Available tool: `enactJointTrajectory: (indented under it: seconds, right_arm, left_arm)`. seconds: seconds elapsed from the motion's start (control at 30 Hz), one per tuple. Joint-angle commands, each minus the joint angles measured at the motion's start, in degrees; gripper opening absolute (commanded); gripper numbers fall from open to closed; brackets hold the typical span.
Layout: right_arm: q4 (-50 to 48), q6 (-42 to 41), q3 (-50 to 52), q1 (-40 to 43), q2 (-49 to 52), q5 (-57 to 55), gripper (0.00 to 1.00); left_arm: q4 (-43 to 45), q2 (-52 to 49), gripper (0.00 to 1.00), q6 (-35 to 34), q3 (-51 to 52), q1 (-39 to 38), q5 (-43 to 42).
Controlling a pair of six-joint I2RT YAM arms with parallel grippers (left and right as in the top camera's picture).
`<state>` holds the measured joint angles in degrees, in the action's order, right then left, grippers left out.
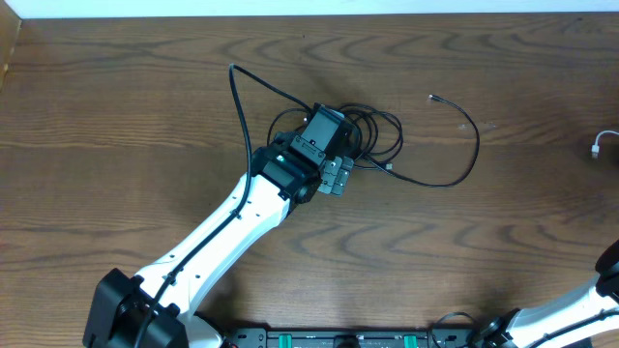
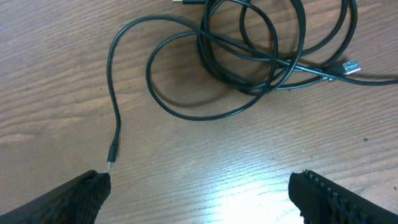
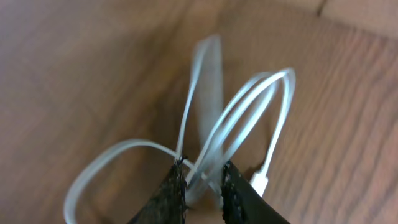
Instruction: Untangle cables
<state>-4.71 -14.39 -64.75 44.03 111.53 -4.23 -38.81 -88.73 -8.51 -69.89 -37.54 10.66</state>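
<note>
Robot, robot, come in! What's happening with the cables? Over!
Left end effector open, over black cables. Right end effector pinching white cable, away from the others. Black cables tangled in one coil. No obstacle seen.

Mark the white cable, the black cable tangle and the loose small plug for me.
white cable (image 3: 210, 87): right wrist view, on its blurred upright loop.
black cable tangle (image 2: 283, 64): left wrist view, where the strands cross.
small plug (image 2: 111, 155): left wrist view, on the plug's body.

Black cables (image 2: 205, 53) on brown wood-grain table (image 1: 116, 126); white cable (image 3: 208, 74), blurred, prob. plain white throughout; L arm (image 1: 222, 227) white w/ black joints.
</note>
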Motion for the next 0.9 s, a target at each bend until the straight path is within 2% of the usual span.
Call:
enactJointTrajectory:
  seconds: [0.0, 0.03, 0.07, 0.2, 0.3, 0.4, 0.5, 0.87]
  right_arm:
    - [2.25, 0.31, -0.55, 0.28, 0.37, -3.15, 0.3]
    - [3.45, 0.26, -0.55, 0.28, 0.35, -2.6, 0.4]
    - [4.02, 0.26, -0.57, 0.26, 0.26, -1.2, 0.45]
    - [5.7, 0.31, -0.57, 0.11, -0.63, 10.49, 0.58]
    - [5.42, 0.2, -0.57, 0.07, -1.4, 21.42, 0.8]
    - [4.26, -2.51, -0.57, -0.26, -1.92, 25.42, 0.98]
    - [4.07, -5.29, -0.59, -0.42, -2.12, 22.6, 0.99]
    - [0.42, -5.27, -0.59, -0.42, -2.12, 9.68, 0.99]
  left_arm:
    - [-0.2, 0.37, 0.98, 0.79, -0.48, 0.28, 0.55]
    - [-0.2, 0.37, 0.98, 0.79, -0.48, 0.28, 0.55]
    - [-0.2, 0.37, 0.98, 0.79, -0.48, 0.28, 0.55]
    - [-0.2, 0.37, 0.98, 0.79, -0.48, 0.28, 0.55]
    - [-0.2, 0.37, 0.98, 0.79, -0.48, 0.28, 0.55]
    - [-0.2, 0.37, 0.98, 0.81, -0.48, 0.28, 0.55]
    - [-0.22, 0.37, 0.98, 0.79, -0.48, 0.28, 0.55]
    - [-0.2, 0.37, 0.98, 0.79, -0.48, 0.28, 0.55]
